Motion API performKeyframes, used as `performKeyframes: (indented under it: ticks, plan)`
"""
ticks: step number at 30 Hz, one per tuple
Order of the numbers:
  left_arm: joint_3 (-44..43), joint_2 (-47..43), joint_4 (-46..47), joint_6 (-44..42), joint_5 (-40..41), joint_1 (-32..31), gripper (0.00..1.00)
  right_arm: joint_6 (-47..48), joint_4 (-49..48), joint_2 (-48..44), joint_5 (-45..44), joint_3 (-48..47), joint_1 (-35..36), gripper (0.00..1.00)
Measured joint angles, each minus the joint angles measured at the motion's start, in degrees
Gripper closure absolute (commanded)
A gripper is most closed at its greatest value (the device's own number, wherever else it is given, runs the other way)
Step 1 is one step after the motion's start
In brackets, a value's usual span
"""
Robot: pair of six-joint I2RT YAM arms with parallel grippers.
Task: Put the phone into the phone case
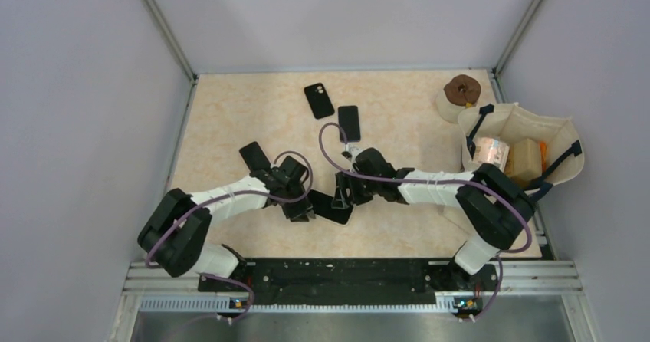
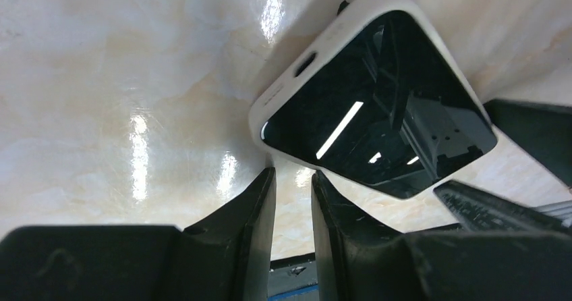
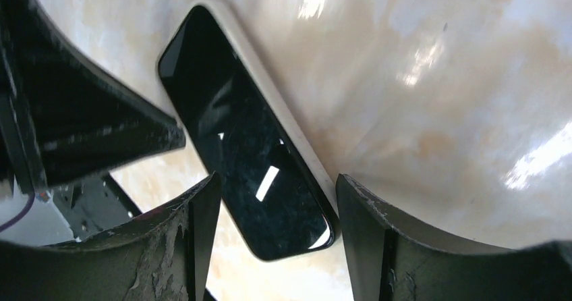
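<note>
You have the phone (image 3: 249, 166) lying screen-up near the front edge of the tabletop (image 1: 230, 112), midway along it, your right gripper (image 3: 278, 179) wide and astride one end, likely to pinch its long sides, while your left gripper (image 2: 293, 176), narrow and empty, sits just off a corner, seemingly as a stop.

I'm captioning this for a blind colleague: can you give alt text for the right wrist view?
A phone with a dark screen and pale rim lies face up on a marbled table, its near end between the open fingers of the right end effector. A dark part of the other arm fills the left.
</note>
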State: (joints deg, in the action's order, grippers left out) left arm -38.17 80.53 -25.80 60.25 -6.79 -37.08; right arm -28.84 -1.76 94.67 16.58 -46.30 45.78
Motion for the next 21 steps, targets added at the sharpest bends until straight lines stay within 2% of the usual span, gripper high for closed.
performKeyframes:
  ticks: [6,11,21]
  plan:
    - [-3.7,3.9,-2.2,-3.6,-2.2,3.4,0.69,-4.4,0.0,-6.7,-3.0,6.4,4.4,0.39]
    - [-7.8,7.8,-1.6,-6.8,-1.2,5.6,0.70,-7.1,4.6,-10.8,-7.5,7.4,5.9,0.46]
    - [-8.2,8.2,0.7,-7.9,0.1,3.8,0.71,-8.8,11.1,-10.9,-14.3,6.7,6.0,0.73]
